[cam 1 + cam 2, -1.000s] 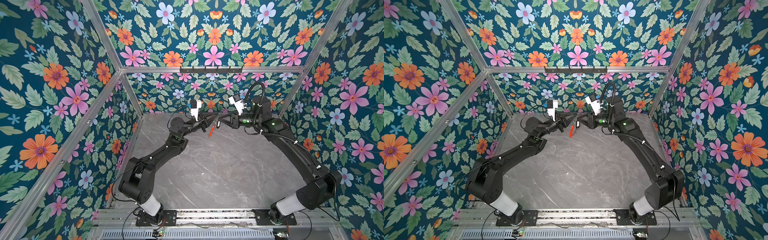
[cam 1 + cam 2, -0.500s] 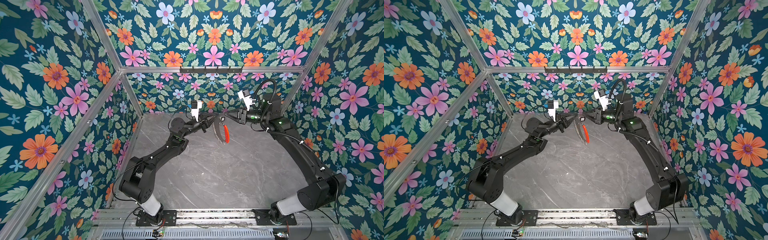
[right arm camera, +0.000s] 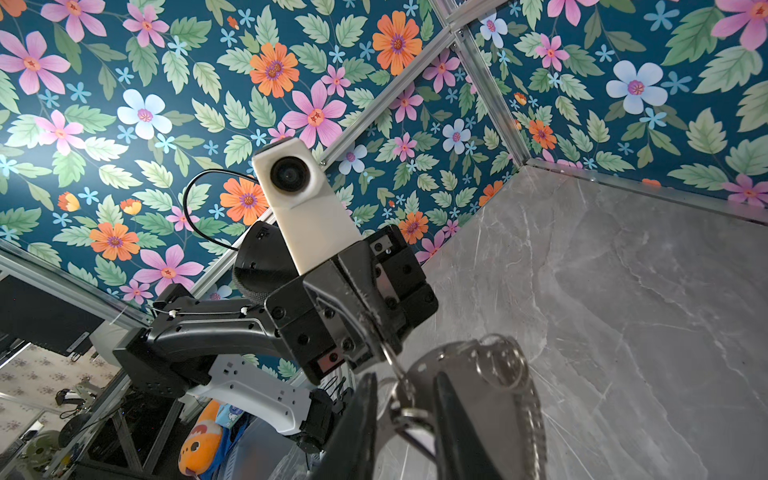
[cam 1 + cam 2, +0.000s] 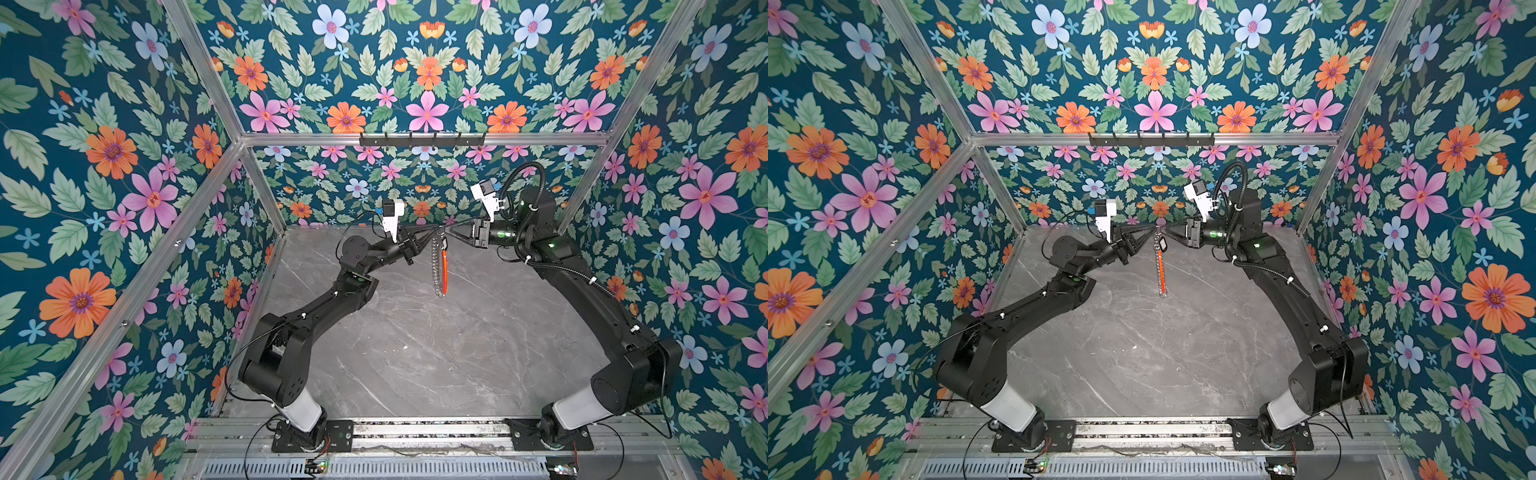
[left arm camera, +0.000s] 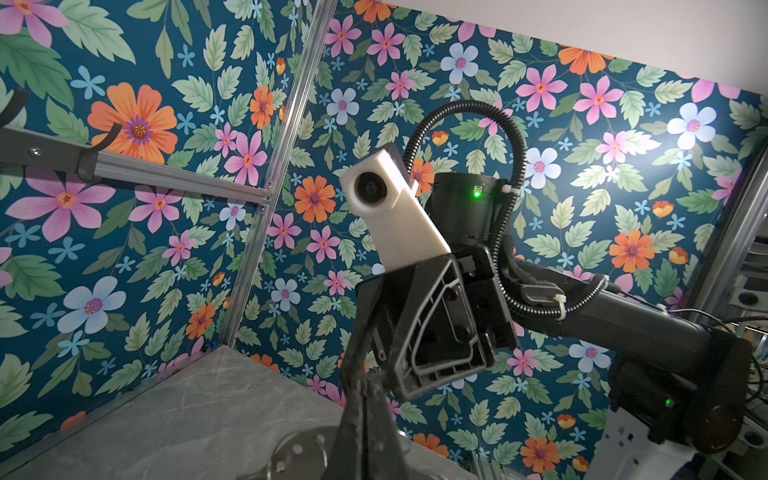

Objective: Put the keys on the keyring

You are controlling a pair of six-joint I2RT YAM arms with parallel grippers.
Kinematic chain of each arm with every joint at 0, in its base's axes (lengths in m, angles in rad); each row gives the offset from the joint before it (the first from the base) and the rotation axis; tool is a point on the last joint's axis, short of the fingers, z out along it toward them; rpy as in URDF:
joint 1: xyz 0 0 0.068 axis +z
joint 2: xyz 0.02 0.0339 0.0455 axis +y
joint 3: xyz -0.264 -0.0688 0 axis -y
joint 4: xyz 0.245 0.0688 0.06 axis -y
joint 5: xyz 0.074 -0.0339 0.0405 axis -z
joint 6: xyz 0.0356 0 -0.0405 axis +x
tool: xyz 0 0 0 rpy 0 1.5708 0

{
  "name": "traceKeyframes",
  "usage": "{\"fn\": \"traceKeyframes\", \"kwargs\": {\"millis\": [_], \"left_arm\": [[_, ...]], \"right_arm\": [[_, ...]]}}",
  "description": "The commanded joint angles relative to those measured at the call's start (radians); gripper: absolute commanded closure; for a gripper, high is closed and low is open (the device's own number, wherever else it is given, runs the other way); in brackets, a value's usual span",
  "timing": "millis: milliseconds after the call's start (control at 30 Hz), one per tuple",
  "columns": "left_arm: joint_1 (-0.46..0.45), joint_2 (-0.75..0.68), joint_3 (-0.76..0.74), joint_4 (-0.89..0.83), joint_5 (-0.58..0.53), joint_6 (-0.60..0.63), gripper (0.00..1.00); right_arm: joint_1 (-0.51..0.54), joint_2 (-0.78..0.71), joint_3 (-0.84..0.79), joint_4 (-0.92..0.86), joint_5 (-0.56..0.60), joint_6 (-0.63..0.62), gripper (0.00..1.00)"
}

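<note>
In both top views the left gripper [image 4: 435,227], pressed together, pinches the top of the keyring [image 4: 436,270], a slim wire loop of silver rings with a red curve, hanging free above the veined grey tabletop [image 4: 415,353]. In the right wrist view the right gripper [image 3: 405,386] holds its dark tapered fingers slightly parted around the key [image 3: 417,438], a tiny pale-labelled black fob just beside the keyring's top.
</note>
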Motion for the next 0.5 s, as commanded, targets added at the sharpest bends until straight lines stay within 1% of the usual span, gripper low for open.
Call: {"fn": "traceKeyframes", "kwargs": {"millis": [0,67,267,367,467], "left_arm": [[0.0,-0.002,0.01,0.064,0.006,-0.015,1.0],[0.0,0.001,0.01,0.064,0.007,-0.015,1.0],[-0.002,0.007,0.012,0.07,0.005,-0.018,1.0],[-0.005,0.014,0.017,0.07,0.004,-0.018,1.0],[-0.006,0.017,0.019,0.073,0.003,-0.02,1.0]], "right_arm": [[0.001,-0.005,-0.005,0.035,-0.015,0.006,0.72],[0.001,-0.006,-0.005,0.041,-0.017,0.007,0.72],[0.002,-0.002,-0.006,0.07,-0.025,0.03,0.82],[0.003,0.002,-0.006,0.082,-0.034,0.039,0.84],[0.005,0.004,-0.007,0.084,-0.037,0.041,0.85]]}}
